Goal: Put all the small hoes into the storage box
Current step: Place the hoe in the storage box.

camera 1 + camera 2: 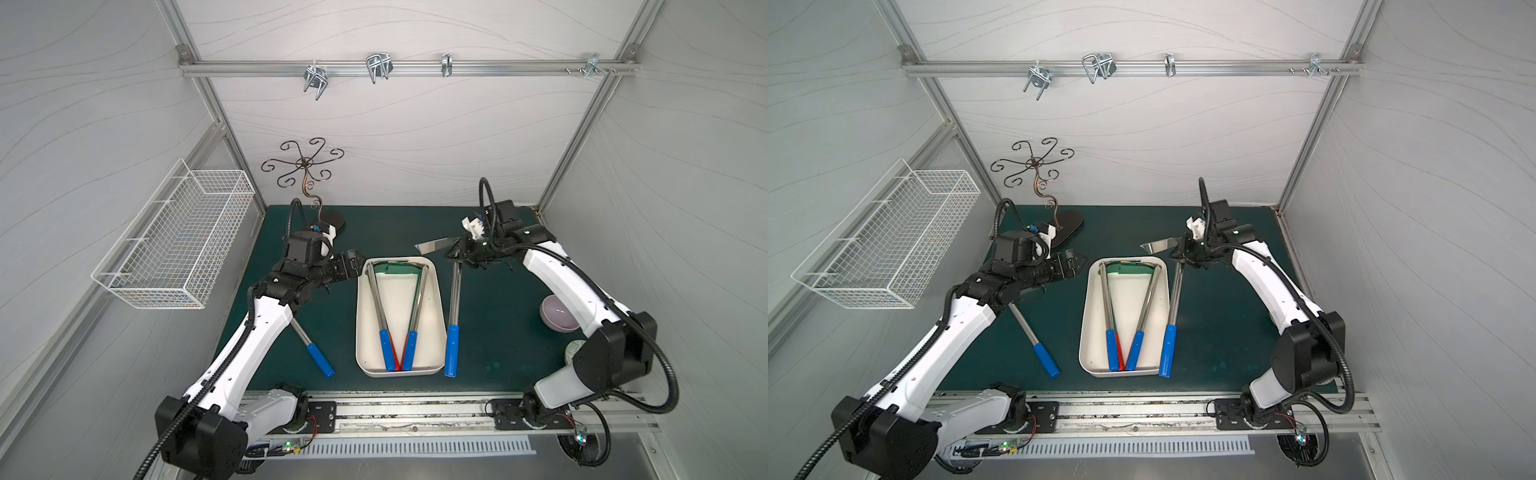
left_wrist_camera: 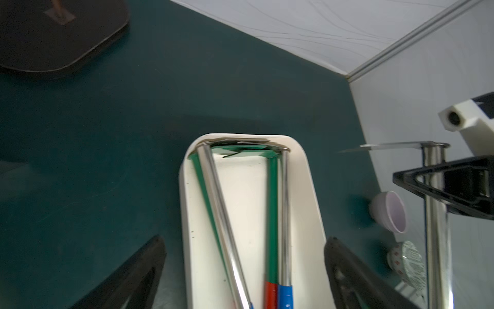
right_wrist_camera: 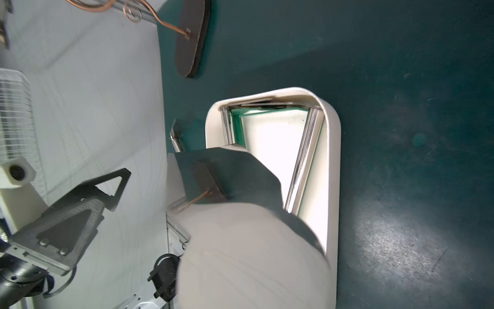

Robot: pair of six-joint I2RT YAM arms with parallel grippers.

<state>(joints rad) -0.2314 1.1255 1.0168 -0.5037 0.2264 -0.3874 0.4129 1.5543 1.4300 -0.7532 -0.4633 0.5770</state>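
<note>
The storage box (image 1: 437,291), a cream-white tray, lies mid-mat in both top views and holds two blue-handled hoes (image 1: 388,349) in a V over two green, red-handled tools. My right gripper (image 1: 457,254) is shut on a third small hoe (image 1: 455,291) at its neck, just right of the box. Its blade (image 1: 432,246) points left past the box's far right corner, and its blue handle (image 1: 452,351) runs along the box's right side. That shiny blade (image 3: 240,240) hides the jaws in the right wrist view. My left gripper (image 1: 356,261) hangs open and empty at the box's far left corner, fingers (image 2: 149,256) wide apart.
Another blue-handled hoe (image 1: 320,359) lies on the mat partly under my left arm. A white wire basket (image 1: 174,245) hangs on the left wall. A scrolled metal stand (image 1: 309,174) is at the back left. A purple bowl (image 1: 557,313) and a small cup (image 1: 575,351) sit near my right arm.
</note>
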